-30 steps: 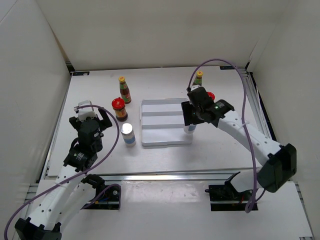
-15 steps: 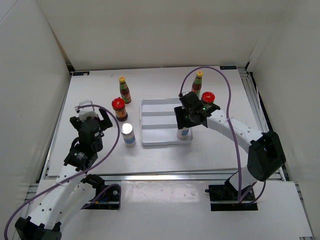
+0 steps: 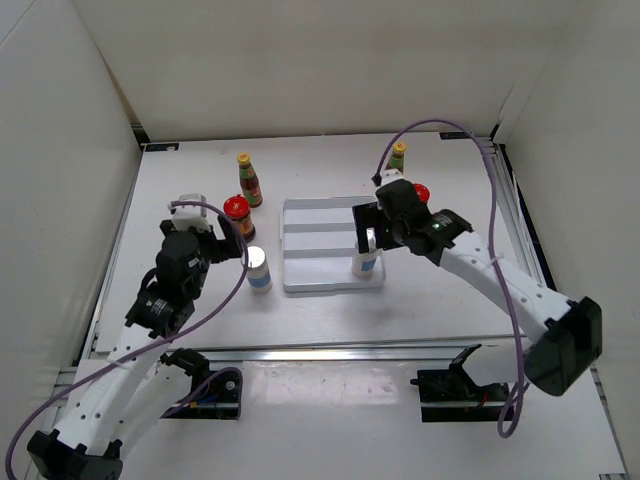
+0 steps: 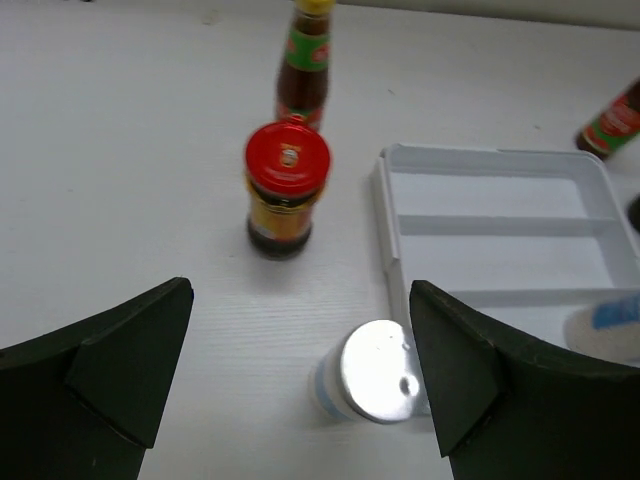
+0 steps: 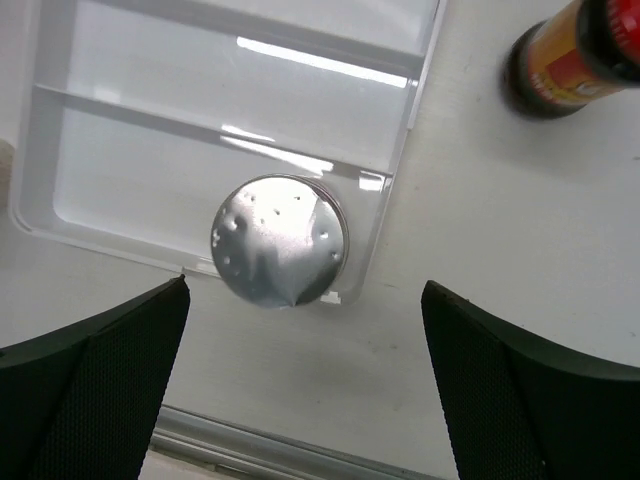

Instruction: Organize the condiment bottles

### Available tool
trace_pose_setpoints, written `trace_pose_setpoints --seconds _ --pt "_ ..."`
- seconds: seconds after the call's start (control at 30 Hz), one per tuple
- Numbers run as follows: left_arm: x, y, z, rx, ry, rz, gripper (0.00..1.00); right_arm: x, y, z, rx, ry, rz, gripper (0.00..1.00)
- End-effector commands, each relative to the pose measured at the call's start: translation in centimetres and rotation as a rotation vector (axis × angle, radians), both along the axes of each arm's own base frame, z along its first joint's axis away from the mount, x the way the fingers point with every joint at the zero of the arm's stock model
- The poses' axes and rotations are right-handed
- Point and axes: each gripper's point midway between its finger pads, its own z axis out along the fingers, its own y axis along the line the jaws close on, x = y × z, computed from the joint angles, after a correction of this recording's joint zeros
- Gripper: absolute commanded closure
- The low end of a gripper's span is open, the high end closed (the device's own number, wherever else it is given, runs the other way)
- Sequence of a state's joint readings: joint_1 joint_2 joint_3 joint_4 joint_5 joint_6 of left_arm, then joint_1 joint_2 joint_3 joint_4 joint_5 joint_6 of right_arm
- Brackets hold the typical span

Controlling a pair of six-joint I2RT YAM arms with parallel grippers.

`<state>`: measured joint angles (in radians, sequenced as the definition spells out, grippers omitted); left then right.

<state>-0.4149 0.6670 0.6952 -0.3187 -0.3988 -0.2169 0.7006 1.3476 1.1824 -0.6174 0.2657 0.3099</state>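
The right gripper [image 3: 368, 237] hung above the near right corner of the white ridged square plastic tray [image 3: 310, 215], its jaws released and spread wide. A white plastic shaker with a perforated silver top [image 5: 280, 240] stood upright in that corner, in the lane nearest the arms. In the right wrist view it lay clear of both black fingers [image 5: 90, 390], which touched nothing.

Beyond the tray's far right corner stood a slim red-brown bottle with a yellow cap and green neck [image 3: 397, 157]. A squat dark glass jar with a red lid [image 3: 420, 193] stood just nearer than it, partly hidden by the right arm.

The left gripper [image 4: 290, 390] hovered over the white table [image 3: 180, 180] to the left of the tray, its jaws likewise parted and empty. A second white silver-topped shaker [image 4: 375, 372] stood on the table just beside the tray's left wall (whether it touched the wall could not be told), close to the right-hand finger in the left wrist view. Farther back stood a second red-lidded jar [image 4: 287, 190], apart from the tray. Behind that jar was a second slim yellow-capped bottle [image 4: 305, 65], upright and near the jar.
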Motion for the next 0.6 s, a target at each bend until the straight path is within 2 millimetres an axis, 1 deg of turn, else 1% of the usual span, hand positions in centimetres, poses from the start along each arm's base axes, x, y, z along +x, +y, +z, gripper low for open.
trace_pose_setpoints --seconds 0.0,0.03,0.07,0.13,0.17,0.2,0.23,0.37,0.4,0.43,0.47,0.5,0.53,0.57 --pt "-0.5 -4.6 0.9 -0.078 0.031 -0.235 0.0 0.5 -0.9 6.7 0.065 -0.162 -0.021 0.0" --pt "-0.6 -5.1 0.6 -0.079 0.053 -0.261 0.0 0.4 -1.2 7.3 0.064 -0.173 -0.029 0.0" --pt "-0.7 -5.9 -0.6 -0.091 0.106 -0.291 0.0 0.5 -1.2 7.7 0.061 -0.184 -0.02 0.0" --pt "-0.8 -6.8 -1.2 -0.1 0.135 -0.326 0.0 0.4 -1.4 8.6 0.064 -0.2 -0.014 0.0" --pt "-0.7 -7.1 -1.8 -0.099 0.156 -0.339 0.0 0.2 -1.6 8.7 0.064 -0.2 -0.014 0.0" --pt "-0.7 -7.4 -2.1 -0.099 0.169 -0.348 0.0 0.2 -1.7 8.7 0.059 -0.204 -0.02 0.0" --pt "-0.8 -8.2 -2.3 -0.106 0.179 -0.387 0.0 0.2 -1.7 8.7 0.059 -0.204 -0.02 0.0" --pt "-0.2 -9.8 -4.1 -0.098 0.261 -0.432 0.0 0.0 -1.9 7.5 0.04 -0.182 -0.019 0.0" --pt "0.0 -9.9 -5.1 -0.09 0.294 -0.429 0.0 -0.1 -2.0 7.9 0.048 -0.191 -0.02 0.0" --pt "0.1 -9.9 -5.5 -0.089 0.305 -0.413 0.0 -0.2 -2.1 7.5 0.042 -0.184 -0.019 0.0" --pt "0.3 -9.8 -5.8 -0.091 0.316 -0.4 0.0 -0.3 -2.2 7.8 0.048 -0.191 -0.02 0.0" --pt "0.3 -9.7 -6.6 -0.091 0.348 -0.384 0.0 -0.5 -2.3 7.8 0.056 -0.189 -0.026 0.0" --pt "0.7 -9.6 -6.4 -0.087 0.344 -0.371 0.0 -0.5 -2.3 7.8 0.056 -0.189 -0.026 0.0" --pt "0.5 -9.6 -6.9 -0.09 0.368 -0.364 0.0 -0.7 -2.4 7.6 0.055 -0.188 -0.026 0.0"
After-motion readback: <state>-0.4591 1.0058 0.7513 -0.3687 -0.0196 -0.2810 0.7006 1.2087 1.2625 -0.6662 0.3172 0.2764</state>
